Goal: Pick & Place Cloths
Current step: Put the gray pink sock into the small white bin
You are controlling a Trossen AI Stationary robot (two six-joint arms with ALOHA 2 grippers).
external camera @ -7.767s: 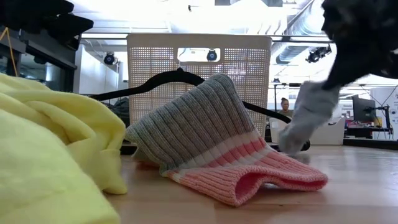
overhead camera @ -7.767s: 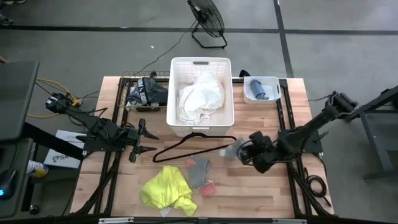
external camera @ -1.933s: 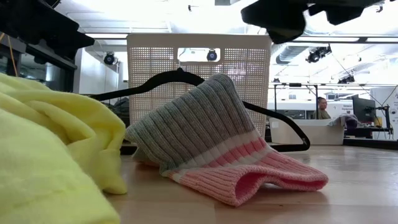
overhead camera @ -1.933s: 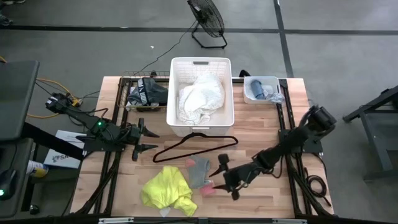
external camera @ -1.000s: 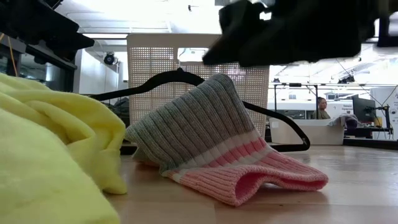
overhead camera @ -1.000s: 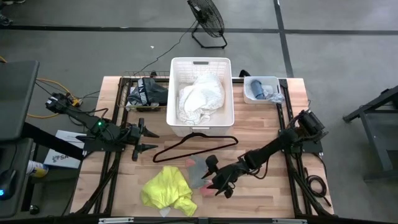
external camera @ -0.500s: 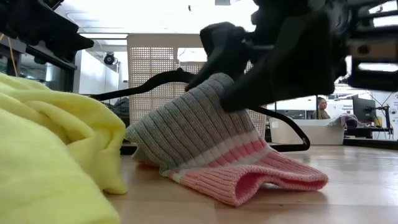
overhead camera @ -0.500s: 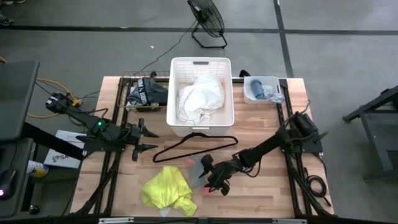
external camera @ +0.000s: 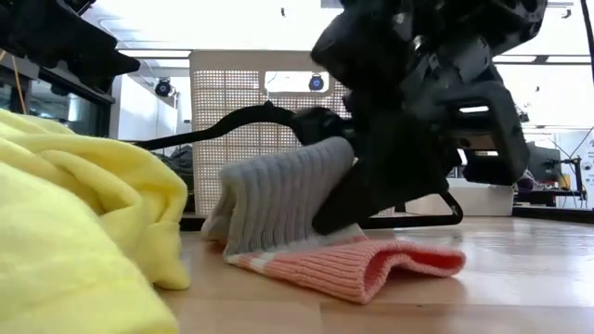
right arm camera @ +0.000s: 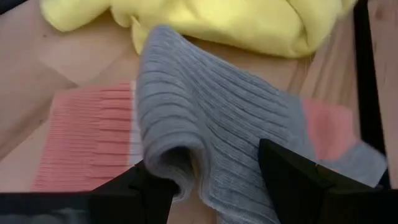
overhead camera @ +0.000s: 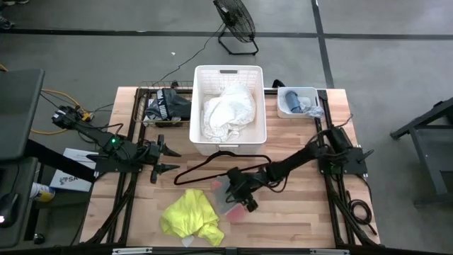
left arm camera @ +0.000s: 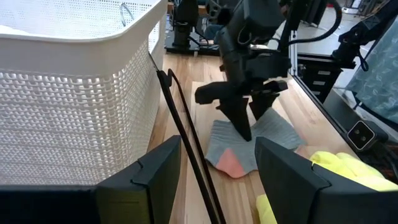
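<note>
A grey and pink knit cloth (overhead camera: pixel 234 210) (external camera: pixel 278 195) lies on the table near its front, beside a yellow cloth (overhead camera: pixel 190 216) (right arm camera: pixel 217 18). My right gripper (overhead camera: pixel 237 195) (right arm camera: pixel 217 186) is down on the knit cloth, open, with the cloth's raised grey fold (right arm camera: pixel 180 155) between its fingers. A white cloth (overhead camera: pixel 228 113) fills the white basket (overhead camera: pixel 196 113). My left gripper (overhead camera: pixel 172 160) (left arm camera: pixel 217 186) waits open at the left, level above the table, holding nothing. My right gripper comes slanting down from the table's right side. One fingertip (external camera: pixel 334 209) presses on the cloth where grey meets the pink band (external camera: pixel 316 243). The other finger stands on the fold's far side. The cloth lies on the table, bunched up against the fingers.
A thin black hanger (overhead camera: pixel 212 164) (left arm camera: pixel 186 137) lies between the basket and the knit cloth. A dark cloth (overhead camera: pixel 166 105) sits at the far left. A small white bin (overhead camera: pixel 289 110) at the far right holds a blue cloth (overhead camera: pixel 296 100). Bare wood shows at the front right.
My right gripper has come down and toward the table's left, onto the grey and pink cloth, its fingers now apart instead of shut. The cloth's sloping grey hump now stands bunched upright toward the left, and its pink end lies flatter.
</note>
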